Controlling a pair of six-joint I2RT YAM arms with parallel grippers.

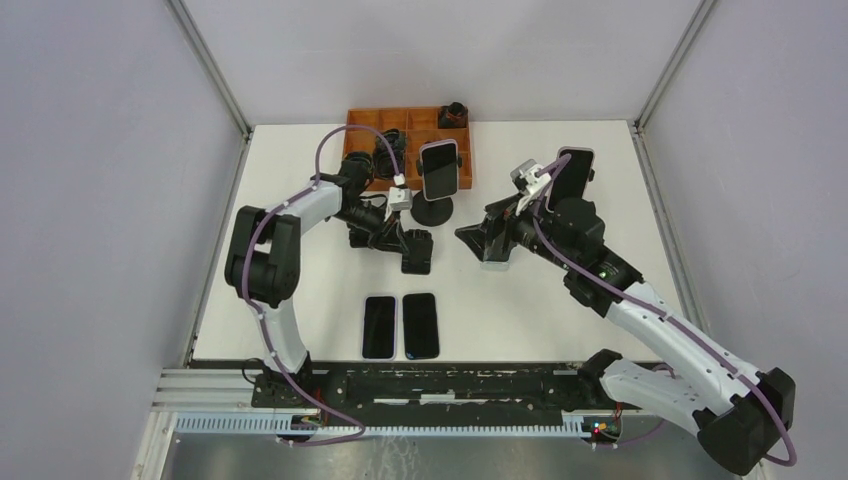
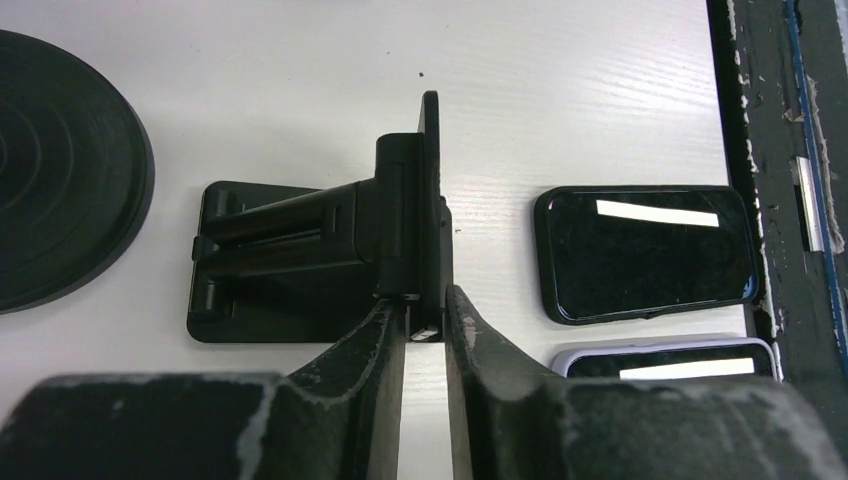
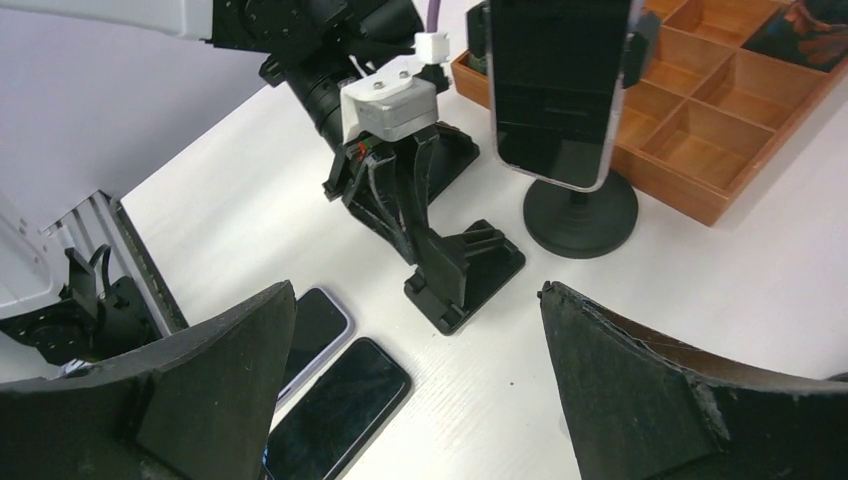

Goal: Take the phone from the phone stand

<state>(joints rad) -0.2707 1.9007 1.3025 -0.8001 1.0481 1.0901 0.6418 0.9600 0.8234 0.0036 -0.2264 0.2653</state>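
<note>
Left fingers (image 2: pixel 378 345) stand narrow, straddling a small folding stand's (image 2: pixel 300 260) upright plate; only the left wrist view shows this, not whether they pinch. Nearer, two loose phones (image 1: pixel 379 326) lie flat on the surface (image 1: pixel 500 320). The phone (image 1: pixel 438 168) sits upright in its round-based phone stand (image 1: pixel 432 211), far centre. Right fingers (image 3: pixel 640 380) gape wide, empty; the top view alone shows another upright phone (image 1: pixel 571 172) beyond.

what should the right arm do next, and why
Probably ease the right gripper forward toward the phone on the round stand. Its jaws stand wide with nothing between them, that phone sits upright on its stand ahead in the right wrist view, and the left gripper is busy at the empty folding stand.
</note>
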